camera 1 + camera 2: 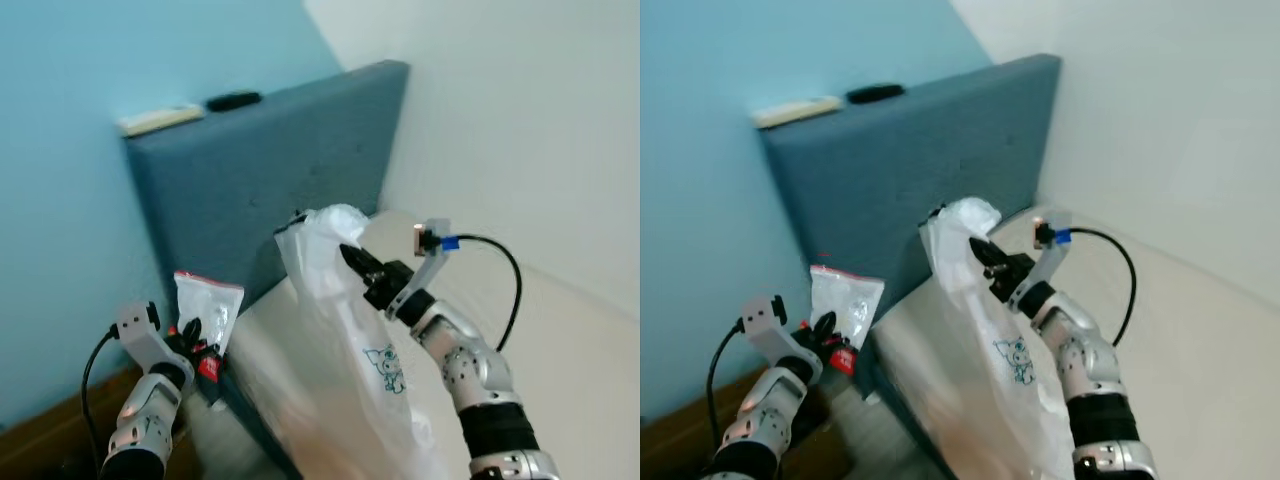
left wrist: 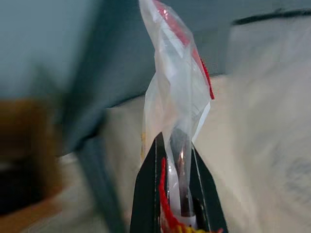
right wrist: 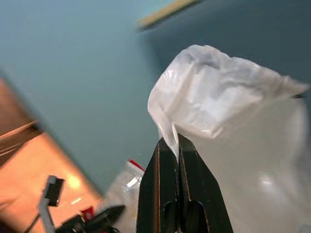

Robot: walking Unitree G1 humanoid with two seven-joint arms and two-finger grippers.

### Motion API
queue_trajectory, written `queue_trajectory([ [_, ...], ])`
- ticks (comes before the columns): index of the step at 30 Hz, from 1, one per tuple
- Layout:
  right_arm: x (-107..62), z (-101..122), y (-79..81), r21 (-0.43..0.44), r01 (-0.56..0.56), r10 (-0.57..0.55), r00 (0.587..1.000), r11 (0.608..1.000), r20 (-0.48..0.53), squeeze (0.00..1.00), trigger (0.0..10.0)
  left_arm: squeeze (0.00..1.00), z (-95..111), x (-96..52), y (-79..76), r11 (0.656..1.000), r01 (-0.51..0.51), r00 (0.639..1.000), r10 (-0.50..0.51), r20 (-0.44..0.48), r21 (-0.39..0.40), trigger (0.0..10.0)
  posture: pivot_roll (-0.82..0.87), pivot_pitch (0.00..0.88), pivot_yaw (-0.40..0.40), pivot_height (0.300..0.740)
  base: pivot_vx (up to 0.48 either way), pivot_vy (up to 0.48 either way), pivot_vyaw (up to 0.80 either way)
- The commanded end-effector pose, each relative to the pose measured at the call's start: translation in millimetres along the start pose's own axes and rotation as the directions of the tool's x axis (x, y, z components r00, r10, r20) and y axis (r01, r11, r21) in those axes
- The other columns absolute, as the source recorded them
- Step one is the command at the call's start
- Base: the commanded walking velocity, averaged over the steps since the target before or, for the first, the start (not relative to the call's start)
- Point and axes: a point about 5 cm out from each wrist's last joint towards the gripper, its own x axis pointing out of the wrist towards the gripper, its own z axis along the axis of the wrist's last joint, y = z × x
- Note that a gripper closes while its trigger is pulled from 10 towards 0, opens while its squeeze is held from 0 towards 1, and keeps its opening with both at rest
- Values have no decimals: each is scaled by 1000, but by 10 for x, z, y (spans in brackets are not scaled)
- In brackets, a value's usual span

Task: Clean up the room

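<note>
"A blue wall, a white wall, a blue padded headboard [image 1: 270,170] and a pale mattress [image 1: 560,340] in the corner. So what's it tidying?"

"That clear wrapper with the red strip [image 1: 208,305]. The left gripper [image 1: 192,336] has its fingers pinched tight on the bottom edge, so it stands upright, off the bed's side."

"And the big white plastic bag [image 1: 345,330]?"

"Held by the right gripper [image 1: 352,258], fingers closed on the bunched top. I'd guess it's lifted like that so the mouth hangs where the wrapper can drop in."

"Is the mouth open?"

"Hard to say; it looks crumpled, and the wrist view is blurred. The wrapper is near the bag, not touching."

"What's on top of the headboard?"

"Something flat and pale [image 1: 160,119], and a dark object [image 1: 234,101] beside it."
</note>
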Motion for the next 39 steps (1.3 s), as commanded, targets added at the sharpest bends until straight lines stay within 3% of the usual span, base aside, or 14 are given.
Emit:
queue_trajectory([
  [1, 5, 21, 0, -17, -10, 10, 1000, 1000, 2, 0, 10000, 0, -31, -16, 20, 1000, -6, 1000, 6, -16, 28, 10000, 11, 0, -75, 708, 0, 0, 769],
  [5, 8, 27, 11, -22, -21, 21, 1000, 1000, 6, 0, 10000, 0, -55, -9, -4, 1000, -1, 1000, 2, -23, 31, 10000, 9, 0, -76, 708, 0, 0, 769],
  [7, -7, 79, 59, -21, -87, 88, 996, 996, 19, 0, 10000, 0, -86, 2, -54, 998, 18, 999, -16, -34, 54, 10000, 7, 0, -75, 708, 0, 0, 769],
  [13, -52, 157, 71, -40, -149, 150, 988, 988, 23, 0, 10000, 0, -77, 18, -109, 996, 51, 999, -50, -19, 75, 10000, 4, 0, -75, 708, 0, 0, 769],
  [28, -59, 196, 119, -84, -192, 195, 980, 978, 31, 0, 10000, 0, -83, 44, -170, 989, 72, 997, -69, -26, 128, 10000, 4, 0, -69, 708, 0, 0, 769],
  [31, -62, 135, 109, -155, -191, 188, 982, 969, -34, 0, 10000, 0, -88, 49, -195, 987, 82, 996, -80, -27, 135, 10000, 4, 0, -69, 708, 0, 0, 769],
  [33, -61, -66, 49, -310, -185, 128, 972, 933, -197, 0, 10000, 0, -95, 59, -222, 986, 93, 995, -90, -31, 141, 10000, 2, 0, -67, 708, 0, 0, 769],
  [34, -64, -146, 31, -347, -192, 110, 964, 918, -241, 0, 10000, 0, -107, 63, -239, 984, 101, 995, -97, -37, 145, 10000, 6, 0, -68, 708, 0, 0, 769],
  [39, -43, -264, 85, -374, -236, 130, 949, 897, -286, 0, 10000, 0, -174, 54, -294, 980, 126, 991, -118, -60, 157, 10000, 5, 0, -67, 708, 0, 0, 769],
])
